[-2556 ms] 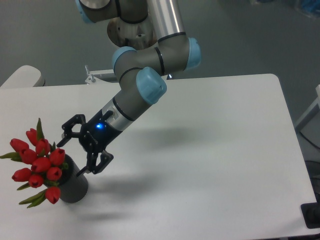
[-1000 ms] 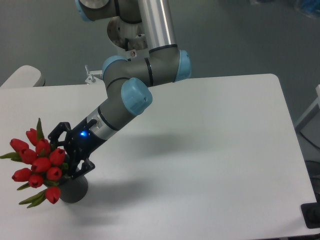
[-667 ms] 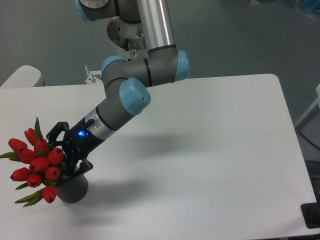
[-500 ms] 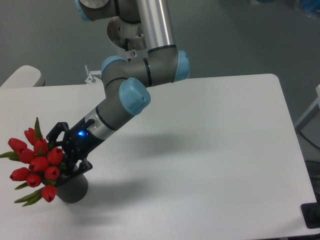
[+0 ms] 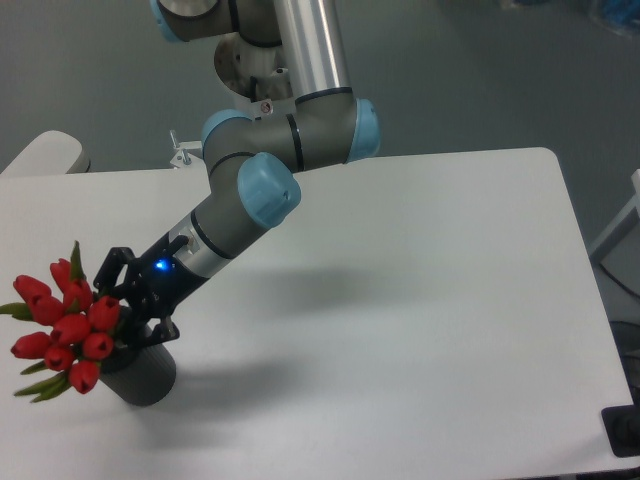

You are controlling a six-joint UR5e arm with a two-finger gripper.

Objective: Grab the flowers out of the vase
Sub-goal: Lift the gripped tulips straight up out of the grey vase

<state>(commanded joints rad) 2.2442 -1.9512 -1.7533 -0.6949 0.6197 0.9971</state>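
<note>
The flowers [image 5: 62, 325], a bunch of red tulip buds with green leaves, stick out of the vase [image 5: 140, 374] at the front left of the white table and lean left. The vase is a short dark grey cylinder. My gripper [image 5: 128, 318] sits right above the vase mouth, with its black fingers closed around the stems just behind the buds. The stems themselves are hidden by the fingers and buds.
The white table [image 5: 420, 300] spreads to the right and back. A rounded white object [image 5: 40, 155] sits beyond the table's far left corner. A metal bracket [image 5: 185, 152] stands at the far edge near the arm's base.
My gripper moved down and left onto the bunch and its fingers closed on the stems. The flowers have shifted left over the last half second.
</note>
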